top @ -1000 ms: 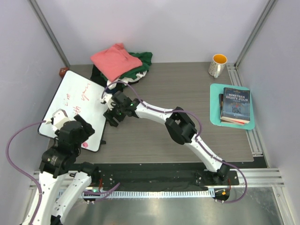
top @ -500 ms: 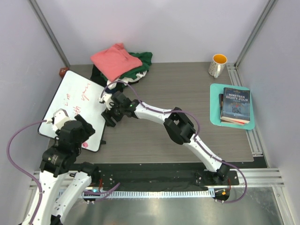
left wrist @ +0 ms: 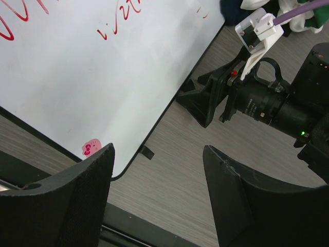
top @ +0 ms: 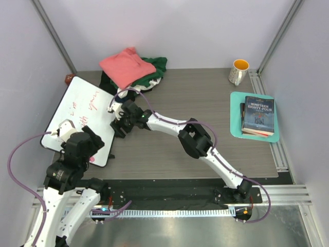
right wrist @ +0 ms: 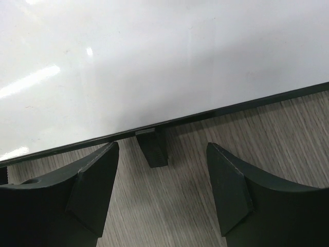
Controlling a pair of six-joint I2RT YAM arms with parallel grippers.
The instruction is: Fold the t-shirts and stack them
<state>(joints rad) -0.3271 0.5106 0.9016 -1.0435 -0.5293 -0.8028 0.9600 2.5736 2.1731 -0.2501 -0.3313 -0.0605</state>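
The t-shirts lie in a heap at the back of the table, the salmon-pink one [top: 126, 67] on top of dark green [top: 157, 65], white [top: 149, 81] and black [top: 107, 82] cloth. No gripper touches them. My right gripper [top: 118, 127] reaches across to the left and stands open low at the right edge of the white board [top: 82, 116]. In the right wrist view its jaws [right wrist: 162, 190] flank a small black tab [right wrist: 153, 148] under the board's edge and hold nothing. My left gripper [left wrist: 158, 195] hangs open and empty over the board's near corner.
The white board with red writing [left wrist: 92, 77] covers the left side of the table. A yellow-lined mug [top: 239, 71] stands at the back right. A book [top: 258, 116] rests on a teal mat [top: 235, 110]. A small dark red object [top: 69, 78] sits by the board's far corner.
My right gripper has crept a little to the left, closer to the board's edge, and its jaws have narrowed slightly. The left arm and the shirts have stayed still.
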